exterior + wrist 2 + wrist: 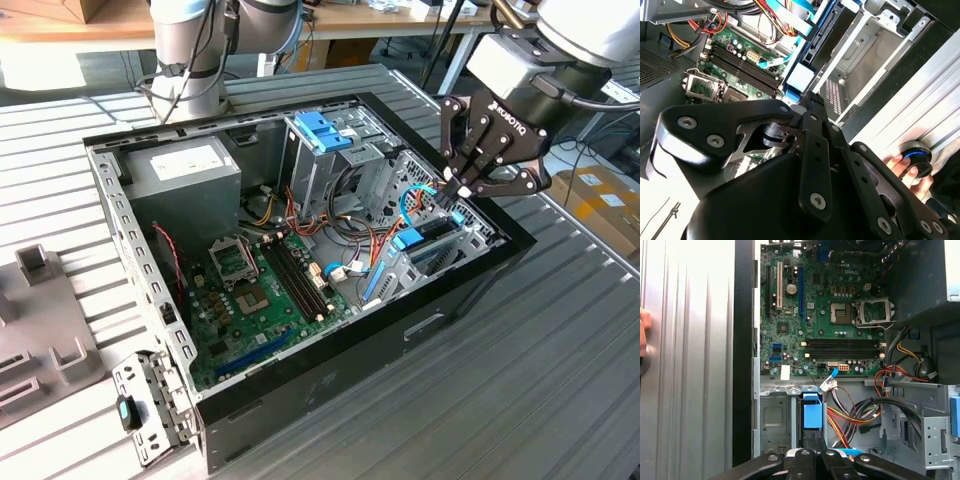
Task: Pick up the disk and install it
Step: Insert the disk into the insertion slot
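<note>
Standing on edge in the drive bay (pixel 774 422) at the corner of the computer case (pixel 330 375), the disk (pixel 432 238) lies straight ahead of the gripper (pixel 457 187), its long axis in line with the fingers. They look pressed together, grasping nothing, tips against its blue rail end (pixel 812 415).

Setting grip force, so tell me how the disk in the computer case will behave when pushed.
The disk looks like a stiff slab, so it probably won't flex. It stands on edge against the metal bay, which should keep it from tipping. Loose cables nearby might snag it.
</note>
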You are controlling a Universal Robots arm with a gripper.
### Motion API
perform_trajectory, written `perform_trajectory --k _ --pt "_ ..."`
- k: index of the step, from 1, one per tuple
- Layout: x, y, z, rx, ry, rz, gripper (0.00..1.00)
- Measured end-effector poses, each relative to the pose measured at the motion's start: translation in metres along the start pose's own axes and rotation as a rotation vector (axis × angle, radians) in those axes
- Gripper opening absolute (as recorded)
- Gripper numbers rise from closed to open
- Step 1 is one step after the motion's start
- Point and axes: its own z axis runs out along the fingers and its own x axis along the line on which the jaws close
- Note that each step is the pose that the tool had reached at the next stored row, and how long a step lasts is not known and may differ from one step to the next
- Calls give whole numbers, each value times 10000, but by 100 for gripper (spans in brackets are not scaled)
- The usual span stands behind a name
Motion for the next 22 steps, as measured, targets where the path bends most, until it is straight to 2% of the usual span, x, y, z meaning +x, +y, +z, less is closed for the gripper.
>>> perform_trajectory --k 22 --pt "0 -206 -15 0 0 0 11"
